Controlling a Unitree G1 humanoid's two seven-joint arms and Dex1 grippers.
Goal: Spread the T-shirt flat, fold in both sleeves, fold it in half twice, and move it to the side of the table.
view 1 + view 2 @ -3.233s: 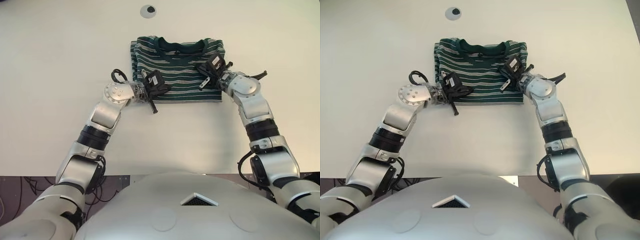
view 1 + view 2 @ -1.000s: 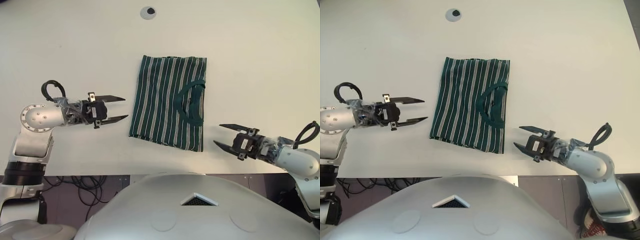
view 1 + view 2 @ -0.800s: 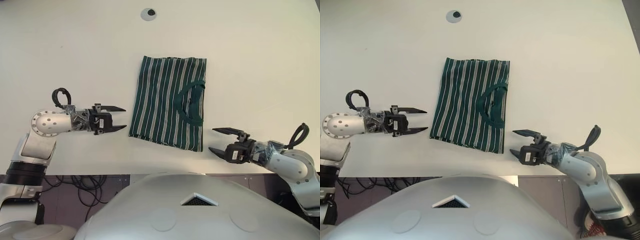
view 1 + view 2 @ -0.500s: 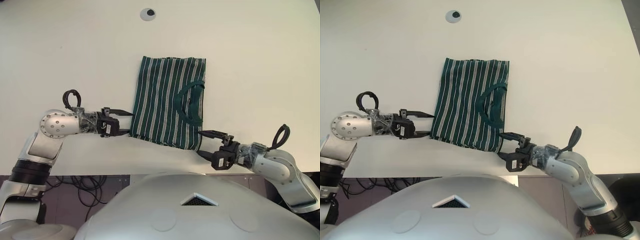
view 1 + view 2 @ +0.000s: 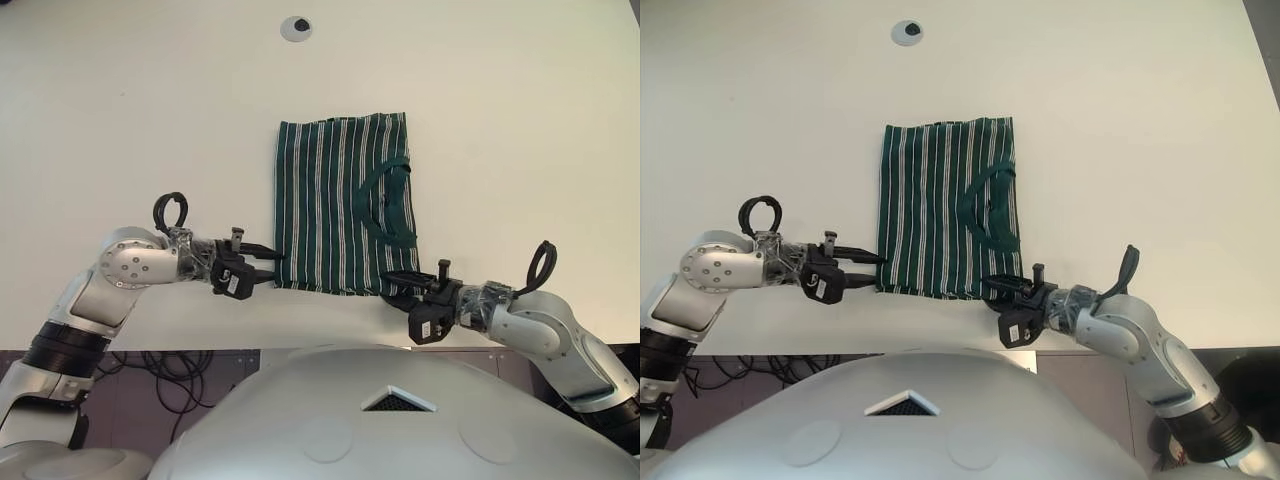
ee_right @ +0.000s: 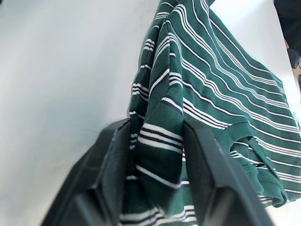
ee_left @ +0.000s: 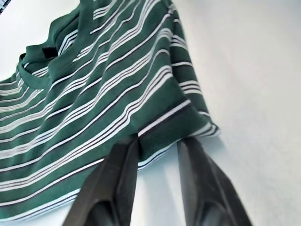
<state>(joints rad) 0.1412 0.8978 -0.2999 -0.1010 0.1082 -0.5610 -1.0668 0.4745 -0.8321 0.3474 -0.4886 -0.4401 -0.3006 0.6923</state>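
Neatly folded into a green, white-striped rectangle, the T-shirt [image 5: 335, 200] lies flat on the white tabletop [image 5: 500, 120] close to its near edge, with the neckline on the 3 o'clock side. At the 7 o'clock corner the left claw [image 5: 275, 268] straddles the hem, fingers parted. At the 5 o'clock corner the right claw [image 5: 388, 285] pinches a bunched ridge of cloth. A grey disc [image 5: 295, 25] sits well apart at 12 o'clock.

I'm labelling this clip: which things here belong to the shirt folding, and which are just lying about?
Job: green white-striped T-shirt; left gripper and right gripper at its near corners; white table.
Lying about: round grey disc on the table's far side.
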